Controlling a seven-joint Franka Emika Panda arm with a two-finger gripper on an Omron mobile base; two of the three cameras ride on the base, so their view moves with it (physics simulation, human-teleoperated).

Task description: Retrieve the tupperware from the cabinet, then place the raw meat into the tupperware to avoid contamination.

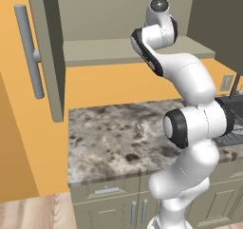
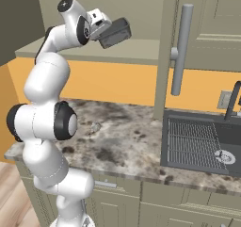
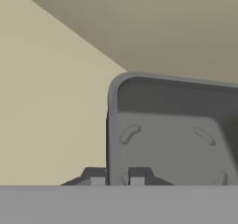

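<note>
My gripper (image 2: 105, 32) is shut on the near wall of the tupperware (image 2: 116, 32), a dark grey smoky tub. It hangs tilted in the air in front of the open cabinet (image 2: 141, 4), a little above its shelf (image 2: 136, 52). In the hand view the two fingertips (image 3: 97, 177) straddle the tub's rim, and the tupperware (image 3: 172, 139) shows its hollow inside. In the left base view my own arm hides the tub in front of the cabinet shelf (image 1: 99, 50). A small pale lump (image 1: 139, 127) (image 2: 95, 126) lies on the counter; I cannot tell whether it is the raw meat.
Both cabinet doors stand open, one (image 1: 45, 57) at the left with a long bar handle (image 1: 28, 52), the other (image 2: 168, 47) at the right with its handle (image 2: 181, 52). A speckled stone counter (image 2: 127, 141) runs below. A dark sink (image 2: 197, 141) with a faucet (image 2: 233, 101) lies to the right.
</note>
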